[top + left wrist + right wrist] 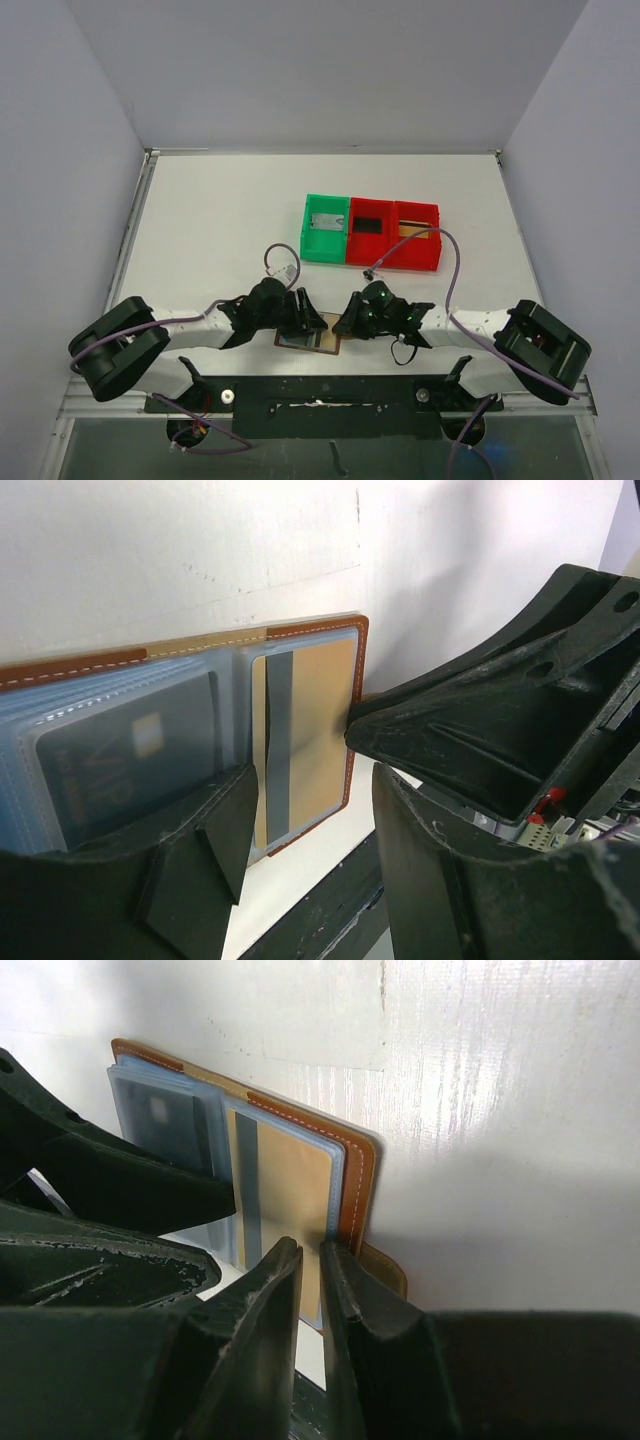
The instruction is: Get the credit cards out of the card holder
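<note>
Right claw (pixel 311 1295): nearly closed at an edge of the golden card (pixel 285 1185); whether it grips cannot be told. Left claw (pixel 312 790): open, holding nothing, over the wallet (pixel 310 630). The wallet lies open on the worktop (pixel 500 1110), the golden card in its sleeve. Green tray (pixel 322 251) and red tray (pixel 400 260): farther back, side by side.

Overhead view, two wrist close-ups
Top camera looks down from behind the arms; cameras close behind the left end effector (pixel 310 810) and right end effector (pixel 310 1255) share the card holder (pixel 358 1190) just ahead.
</note>
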You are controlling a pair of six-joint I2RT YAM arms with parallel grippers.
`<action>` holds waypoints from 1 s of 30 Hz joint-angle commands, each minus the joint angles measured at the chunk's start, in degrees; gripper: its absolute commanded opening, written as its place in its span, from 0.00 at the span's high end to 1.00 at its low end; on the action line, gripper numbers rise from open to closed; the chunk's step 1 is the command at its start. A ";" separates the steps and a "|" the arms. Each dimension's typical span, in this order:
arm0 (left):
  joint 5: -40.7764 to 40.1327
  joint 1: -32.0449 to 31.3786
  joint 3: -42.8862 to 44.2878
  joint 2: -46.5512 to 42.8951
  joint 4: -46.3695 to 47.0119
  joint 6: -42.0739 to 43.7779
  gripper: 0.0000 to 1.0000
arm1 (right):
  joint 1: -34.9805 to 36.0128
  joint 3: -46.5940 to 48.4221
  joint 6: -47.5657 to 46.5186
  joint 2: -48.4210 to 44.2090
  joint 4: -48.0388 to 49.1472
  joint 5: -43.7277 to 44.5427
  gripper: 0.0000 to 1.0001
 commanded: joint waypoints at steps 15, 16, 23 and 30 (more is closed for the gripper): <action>-7.48 -0.12 6.53 -7.05 -18.88 6.71 0.46 | -0.11 -0.73 0.25 3.37 -0.01 -0.35 0.86; -7.52 -0.12 6.52 -6.74 -18.89 6.72 0.46 | -0.13 -0.56 0.13 3.29 0.22 -0.44 0.86; -7.73 -0.13 3.54 -2.96 -16.49 5.69 0.47 | 0.05 1.66 -2.22 -1.28 -0.21 0.24 0.82; -7.50 -0.14 1.94 -2.53 -13.62 4.88 0.47 | 0.23 4.21 -3.31 -3.54 -1.55 0.12 0.81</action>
